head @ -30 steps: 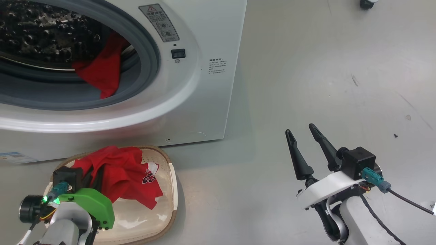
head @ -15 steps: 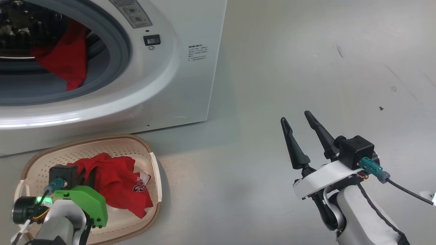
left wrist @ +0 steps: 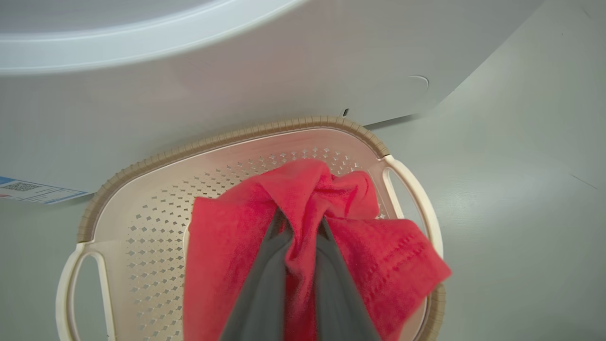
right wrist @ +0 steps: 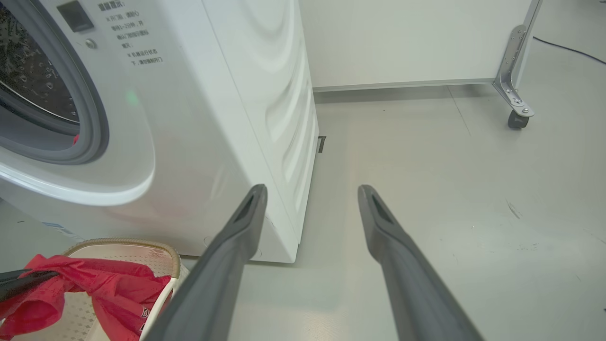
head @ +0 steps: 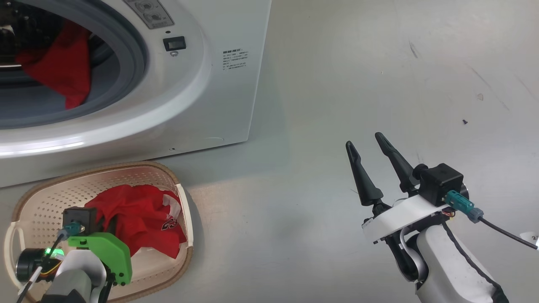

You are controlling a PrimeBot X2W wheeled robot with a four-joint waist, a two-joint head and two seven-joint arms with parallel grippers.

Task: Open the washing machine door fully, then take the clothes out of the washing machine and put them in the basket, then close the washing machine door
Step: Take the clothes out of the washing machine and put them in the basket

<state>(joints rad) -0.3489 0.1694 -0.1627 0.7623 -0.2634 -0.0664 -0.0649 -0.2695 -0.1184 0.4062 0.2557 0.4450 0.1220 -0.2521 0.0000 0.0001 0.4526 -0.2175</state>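
The white washing machine (head: 210,84) stands with its drum mouth uncovered, and one piece of red clothes (head: 59,71) hangs inside over the grey ring. The washing machine door is out of view. Below it on the floor sits the cream basket (head: 84,170). My left gripper (left wrist: 301,220) is shut on a red jersey (left wrist: 227,227) bunched around its fingers, low inside the basket (left wrist: 213,142). White lettering shows on the jersey (head: 139,210). My right gripper (head: 364,140) hovers open and empty over bare floor to the right, and its fingers (right wrist: 258,199) stand wide apart.
The machine's right side panel (right wrist: 284,118) runs back toward a white wall. A caster leg (right wrist: 516,113) of a metal frame stands at the far right. Grey floor (head: 337,84) stretches to the right of the machine and basket.
The head camera has shifted, sliding machine and basket left in the picture. The jersey in my left gripper now sits lower inside the basket. The right gripper stays open as before.
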